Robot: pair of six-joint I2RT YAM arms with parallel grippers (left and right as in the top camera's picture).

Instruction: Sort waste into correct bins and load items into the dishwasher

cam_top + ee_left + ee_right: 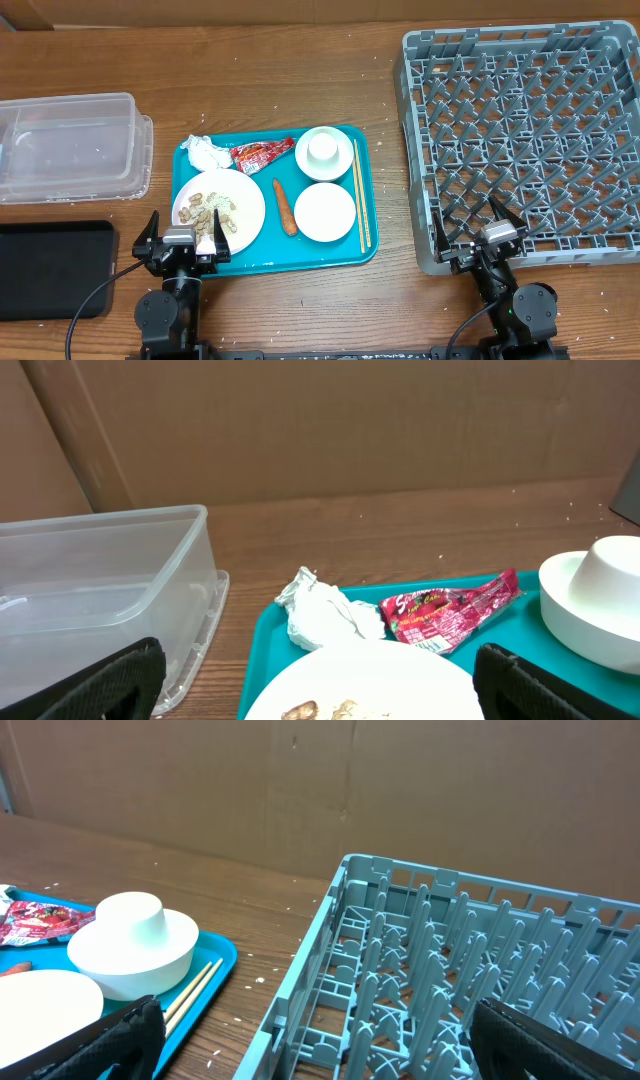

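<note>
On the teal tray lie a crumpled white napkin, a red wrapper, an orange carrot stick, a white plate with beige scraps, a cup standing upside down in a bowl, a second bowl and chopsticks. My left gripper is open over the plate's near edge, empty. My right gripper is open over the grey rack's near left corner, empty. The left wrist view shows the napkin, wrapper and plate.
The clear tub stands at the far left, also in the left wrist view. The black tray lies at the near left. The right wrist view shows the rack, bowl with cup and chopsticks.
</note>
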